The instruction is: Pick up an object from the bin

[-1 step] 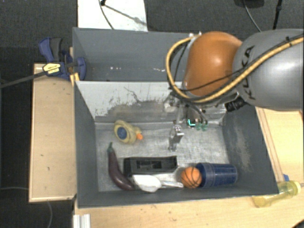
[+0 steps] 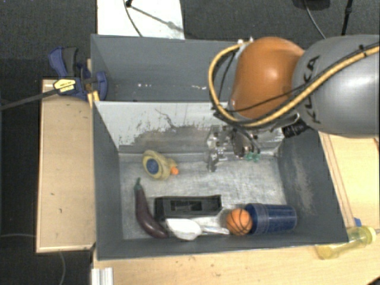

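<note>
My gripper (image 2: pixel 229 146) hangs below the orange cover, over the bare floor at the back middle of the bin. To its left lies a small yellow toy with a blue round face and an orange tip (image 2: pixel 157 165), well apart from it. Toward the front, an orange basketball-like ball (image 2: pixel 239 221) rests against the mouth of a dark blue cup (image 2: pixel 272 218) lying on its side. Neither touches the gripper.
Along the front wall lie a black rectangular block (image 2: pixel 187 205), a white crumpled piece (image 2: pixel 189 227) and a dark purple eggplant (image 2: pixel 146 212) at the front left. The arm reaches in from the right over the bin's back right corner.
</note>
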You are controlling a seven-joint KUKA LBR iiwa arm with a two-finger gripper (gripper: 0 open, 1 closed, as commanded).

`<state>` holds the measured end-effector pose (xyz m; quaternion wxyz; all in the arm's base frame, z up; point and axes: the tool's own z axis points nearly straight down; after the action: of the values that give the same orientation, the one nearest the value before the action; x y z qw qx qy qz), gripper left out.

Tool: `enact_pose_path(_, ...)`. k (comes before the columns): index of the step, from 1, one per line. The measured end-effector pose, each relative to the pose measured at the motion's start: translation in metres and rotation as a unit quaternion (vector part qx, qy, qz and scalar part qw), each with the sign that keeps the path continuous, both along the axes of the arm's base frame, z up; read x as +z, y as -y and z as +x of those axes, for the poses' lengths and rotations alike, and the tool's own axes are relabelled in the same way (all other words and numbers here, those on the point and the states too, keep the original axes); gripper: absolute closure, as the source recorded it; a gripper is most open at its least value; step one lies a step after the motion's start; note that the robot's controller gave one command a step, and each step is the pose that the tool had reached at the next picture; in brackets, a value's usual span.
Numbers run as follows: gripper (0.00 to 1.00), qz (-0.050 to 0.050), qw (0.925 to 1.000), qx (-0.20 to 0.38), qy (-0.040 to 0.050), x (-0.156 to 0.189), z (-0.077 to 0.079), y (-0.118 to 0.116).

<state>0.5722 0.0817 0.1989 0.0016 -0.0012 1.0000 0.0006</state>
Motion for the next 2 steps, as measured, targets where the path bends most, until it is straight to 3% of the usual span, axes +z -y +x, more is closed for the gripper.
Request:
enact_pose_path(1, 1.00, 0.000, 1.0000, 0.000, 0.0000, 0.000, 0.000, 0.000)
enact_pose_path(2, 1.00, 0.000, 1.0000, 0.000, 0.0008, -0.028, 0.000, -0.001)
